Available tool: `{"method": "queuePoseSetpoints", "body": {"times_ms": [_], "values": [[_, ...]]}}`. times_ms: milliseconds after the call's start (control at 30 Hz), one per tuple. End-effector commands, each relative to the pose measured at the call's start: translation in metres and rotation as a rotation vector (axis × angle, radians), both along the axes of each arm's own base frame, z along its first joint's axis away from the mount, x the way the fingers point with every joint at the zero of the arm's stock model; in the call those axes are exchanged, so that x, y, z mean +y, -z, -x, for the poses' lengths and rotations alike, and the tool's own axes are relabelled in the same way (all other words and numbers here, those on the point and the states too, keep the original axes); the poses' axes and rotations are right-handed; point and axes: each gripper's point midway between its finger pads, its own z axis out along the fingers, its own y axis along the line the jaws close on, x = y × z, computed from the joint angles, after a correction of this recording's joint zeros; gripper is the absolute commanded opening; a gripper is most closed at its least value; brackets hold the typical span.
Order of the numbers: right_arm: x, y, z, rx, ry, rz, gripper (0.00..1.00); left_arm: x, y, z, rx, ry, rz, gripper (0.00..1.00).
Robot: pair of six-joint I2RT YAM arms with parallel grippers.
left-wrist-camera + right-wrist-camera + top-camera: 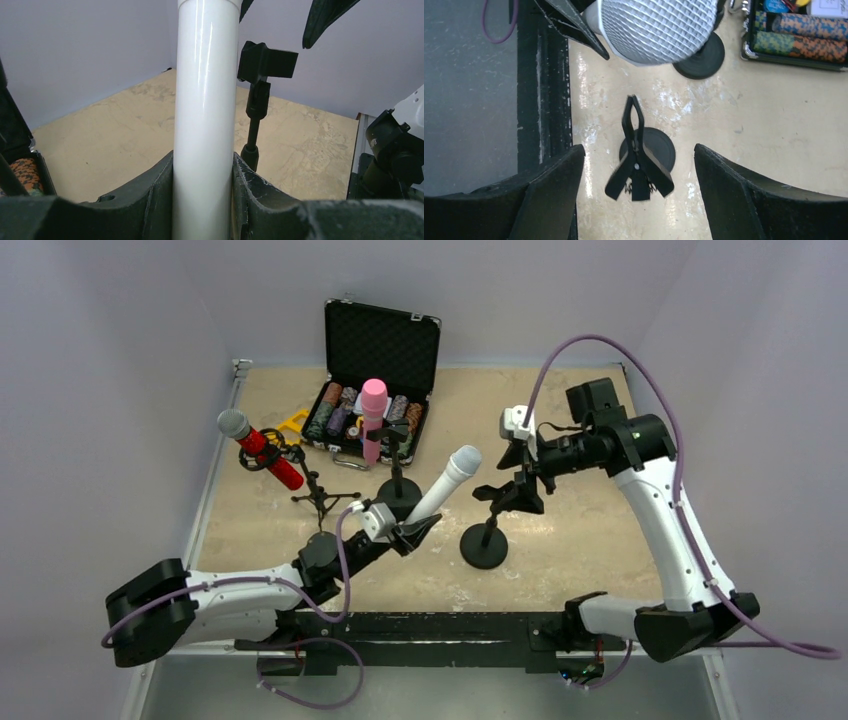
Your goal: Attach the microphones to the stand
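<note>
Okay, table (608, 517) first: the open black case (381, 340) of chip rolls (340, 412) sits at the far edge, out of your working lane, and three stands are spread in front of it. The tripod stand (320, 498) on the left carries the red microphone (268, 455) tilted in its clip. The middle round-base stand (399, 492) carries the pink microphone (373, 420) roughly upright. Those two look finished, judging by how they sit.

The third stand (485, 545), nearest the arms and to the right, is bare. Its spring clip (636, 155) is empty, so the white microphone (445, 485) belongs there. You hold that microphone low on its handle, head tilted up and toward the clip, likely so the free length of handle can slide in. Your right gripper (517, 478) hangs over the clip, one finger on each side, probably staged to squeeze it open.

Jaws: your left gripper (413, 532) is clamped on the white microphone's handle, both fingers pressed against it. The right gripper's jaws stand wide apart — the clip sits between them but touches neither, going by the right wrist view. It holds nothing.
</note>
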Motion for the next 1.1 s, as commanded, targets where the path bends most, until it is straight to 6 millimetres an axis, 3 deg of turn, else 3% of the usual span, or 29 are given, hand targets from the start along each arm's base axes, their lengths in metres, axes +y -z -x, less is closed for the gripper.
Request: {"method": "queuePoseSetpoints", "body": {"times_ms": [0, 200, 467, 533, 633, 700, 800, 900, 1067], "values": [[-0.004, 0.003, 0.0, -0.023, -0.011, -0.088, 0.85, -0.007, -0.07, 0.002, -0.185, 0.015, 0.189, 0.0], [-0.006, 0.036, -0.005, -0.077, -0.007, -0.079, 0.89, -0.033, -0.073, -0.001, -0.22, 0.058, 0.197, 0.0], [-0.003, 0.035, 0.002, -0.076, -0.041, -0.13, 0.79, -0.052, -0.064, -0.008, -0.191, 0.079, 0.177, 0.0], [-0.003, 0.033, 0.003, -0.068, -0.047, -0.146, 0.69, -0.055, -0.06, -0.009, -0.174, 0.086, 0.175, 0.0], [-0.004, 0.03, 0.003, -0.051, -0.043, -0.174, 0.39, -0.059, -0.056, -0.01, -0.153, 0.093, 0.175, 0.0], [-0.005, 0.029, 0.002, -0.035, -0.037, -0.195, 0.3, -0.061, -0.052, -0.011, -0.142, 0.093, 0.169, 0.0], [-0.007, 0.032, 0.002, -0.008, -0.03, -0.224, 0.3, -0.062, -0.047, -0.015, -0.121, 0.079, 0.167, 0.0], [-0.007, 0.035, 0.002, 0.014, -0.032, -0.243, 0.42, -0.064, -0.049, -0.015, -0.115, 0.086, 0.177, 0.0], [-0.003, 0.028, 0.005, 0.052, -0.061, -0.336, 0.46, -0.073, -0.056, -0.015, -0.109, 0.113, 0.195, 0.0]]}}
